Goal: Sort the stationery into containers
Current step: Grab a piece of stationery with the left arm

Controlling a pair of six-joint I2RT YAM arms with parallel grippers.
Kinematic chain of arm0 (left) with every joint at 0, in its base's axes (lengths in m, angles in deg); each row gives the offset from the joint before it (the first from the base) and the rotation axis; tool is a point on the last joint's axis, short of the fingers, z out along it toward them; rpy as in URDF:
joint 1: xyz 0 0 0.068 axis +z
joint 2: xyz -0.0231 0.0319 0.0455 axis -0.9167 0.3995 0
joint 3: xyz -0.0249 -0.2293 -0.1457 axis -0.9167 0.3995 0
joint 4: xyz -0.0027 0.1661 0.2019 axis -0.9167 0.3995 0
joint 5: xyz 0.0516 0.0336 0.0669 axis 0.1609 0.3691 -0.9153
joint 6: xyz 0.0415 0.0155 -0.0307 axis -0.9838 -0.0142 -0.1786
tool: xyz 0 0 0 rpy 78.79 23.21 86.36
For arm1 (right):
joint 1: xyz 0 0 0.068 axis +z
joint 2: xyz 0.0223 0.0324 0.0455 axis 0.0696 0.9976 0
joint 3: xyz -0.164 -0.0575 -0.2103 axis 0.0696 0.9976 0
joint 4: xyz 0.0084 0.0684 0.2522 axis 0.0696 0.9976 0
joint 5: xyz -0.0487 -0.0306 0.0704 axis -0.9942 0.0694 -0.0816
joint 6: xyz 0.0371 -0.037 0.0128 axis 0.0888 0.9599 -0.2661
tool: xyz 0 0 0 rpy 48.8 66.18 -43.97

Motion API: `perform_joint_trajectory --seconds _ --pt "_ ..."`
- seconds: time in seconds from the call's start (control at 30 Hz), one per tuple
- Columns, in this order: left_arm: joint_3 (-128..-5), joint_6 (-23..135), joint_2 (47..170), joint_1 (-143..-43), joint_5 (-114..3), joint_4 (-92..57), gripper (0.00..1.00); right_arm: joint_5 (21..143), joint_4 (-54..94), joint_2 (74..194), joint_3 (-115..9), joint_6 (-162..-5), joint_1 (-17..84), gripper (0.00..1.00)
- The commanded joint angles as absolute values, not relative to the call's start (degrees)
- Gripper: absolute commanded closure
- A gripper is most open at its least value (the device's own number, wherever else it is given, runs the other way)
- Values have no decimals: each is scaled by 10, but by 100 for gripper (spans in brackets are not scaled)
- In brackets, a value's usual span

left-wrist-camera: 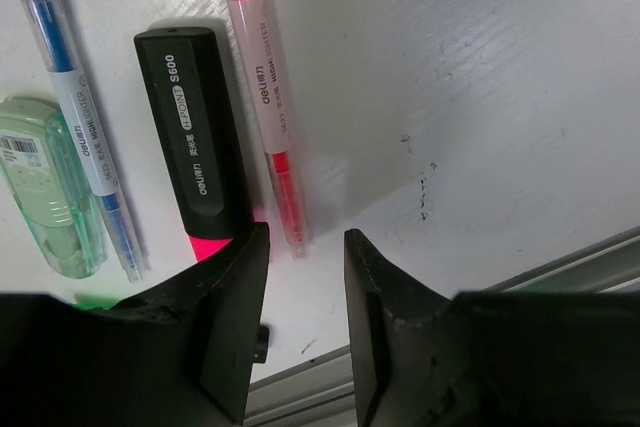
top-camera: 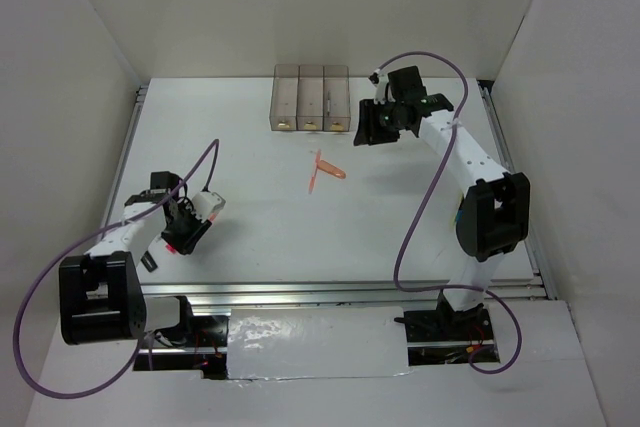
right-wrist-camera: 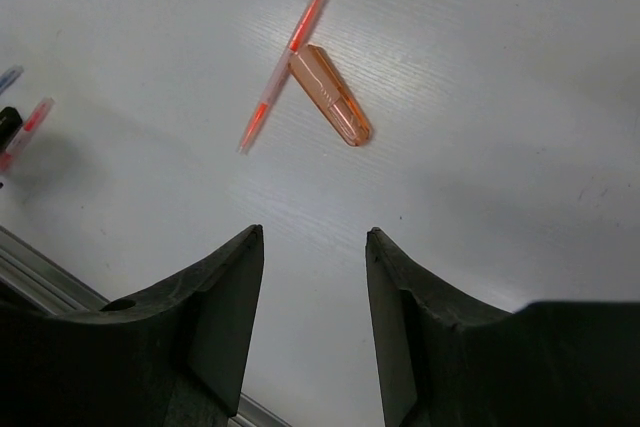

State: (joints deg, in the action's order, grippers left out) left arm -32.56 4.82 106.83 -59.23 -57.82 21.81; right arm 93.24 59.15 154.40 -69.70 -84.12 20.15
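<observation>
We see the bins point(top-camera: 310, 97) at the far edge of the table point(top-camera: 240, 237), our right gripper point(right-wrist-camera: 313, 242) spread and empty beside them, well apart from the orange pen point(right-wrist-camera: 283, 65), and our left gripper point(left-wrist-camera: 305, 247) spread and empty, the pink highlighter point(left-wrist-camera: 195, 137) just ahead of one finger.

Bare table point(top-camera: 250, 207) separated the orange pens point(top-camera: 325, 171) from the bins point(top-camera: 310, 99), leaving room to pass on either side. At the left gripper point(left-wrist-camera: 305, 247), the black-capped highlighter point(left-wrist-camera: 195, 137) and the red highlighter point(left-wrist-camera: 265, 87) crowded one finger. The gap between the jaws stood over the end of the red highlighter.
</observation>
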Motion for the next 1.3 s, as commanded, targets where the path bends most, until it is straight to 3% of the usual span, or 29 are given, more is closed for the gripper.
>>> perform_joint_trajectory --seconds 0.0,0.23,0.57,0.97,1.2,1.27 --pt "-335 56 1080 -588 -568 208 52 951 598 1551 -716 -842 197 48" --pt "-327 52 1090 -588 -565 198 54 948 595 1552 -715 -842 197 49" --pt "-329 83 1109 -625 -580 176 71 946 598 1555 -718 -842 199 49" --pt "-334 111 1152 -678 -587 167 72 947 600 1554 -714 -841 193 50" --pt "-337 116 1154 -688 -576 164 63 950 603 1553 -714 -840 189 50" --pt "-344 120 1152 -694 -570 169 65 952 607 1552 -715 -838 187 50"
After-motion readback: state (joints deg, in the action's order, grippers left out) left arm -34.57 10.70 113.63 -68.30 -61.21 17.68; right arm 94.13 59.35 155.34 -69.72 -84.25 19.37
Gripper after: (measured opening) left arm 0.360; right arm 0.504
